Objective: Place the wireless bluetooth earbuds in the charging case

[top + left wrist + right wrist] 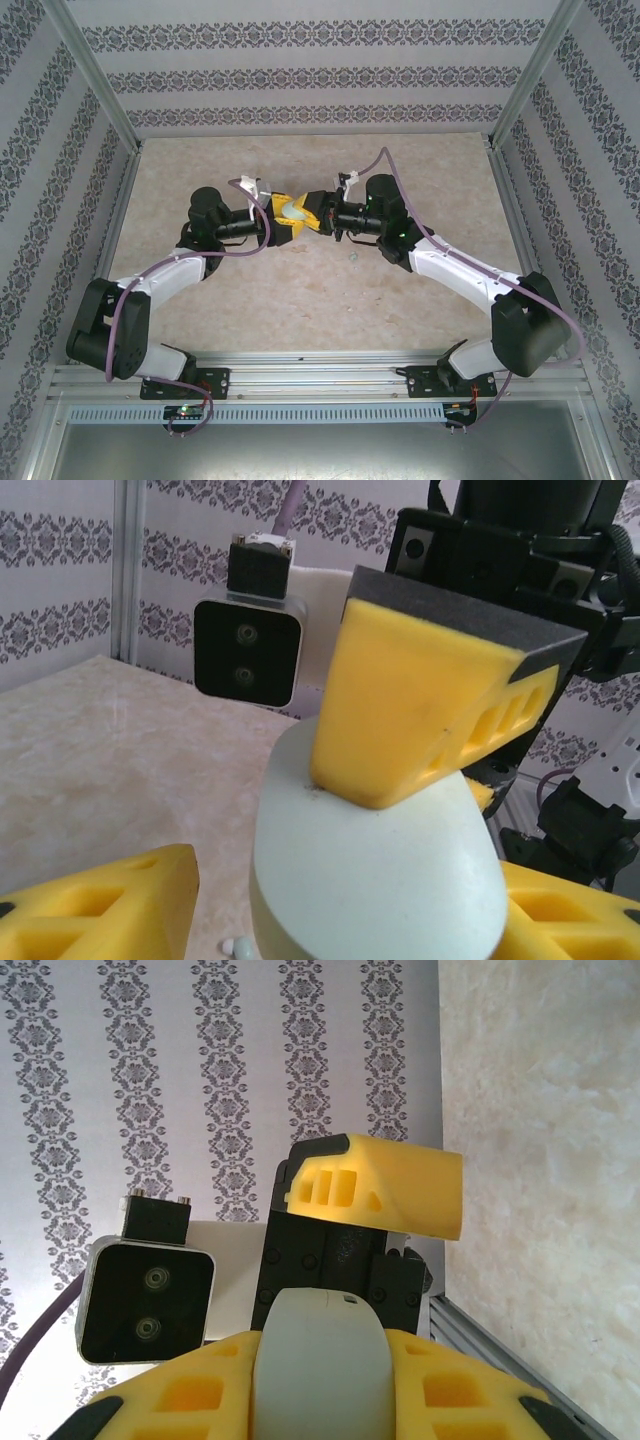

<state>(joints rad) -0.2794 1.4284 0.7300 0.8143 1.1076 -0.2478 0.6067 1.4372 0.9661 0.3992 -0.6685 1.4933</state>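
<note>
My right pincer [318, 222] is clamped on the case [380, 880], up off the desk [300, 310]. My left pincer [283, 220] is half-wide around it, one finger clear. I'd close left square on its sides before right lets go, or it'll twist.

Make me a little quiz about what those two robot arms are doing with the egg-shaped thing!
1. True or false: the charging case is bright pink.
2. What colour are the fingers pressing on it? A red, B yellow, C blue.
3. How many tools meet at the case?
Key: 1 false, it is pale green. 2 B. 3 two, the left tool and the right tool.
</note>
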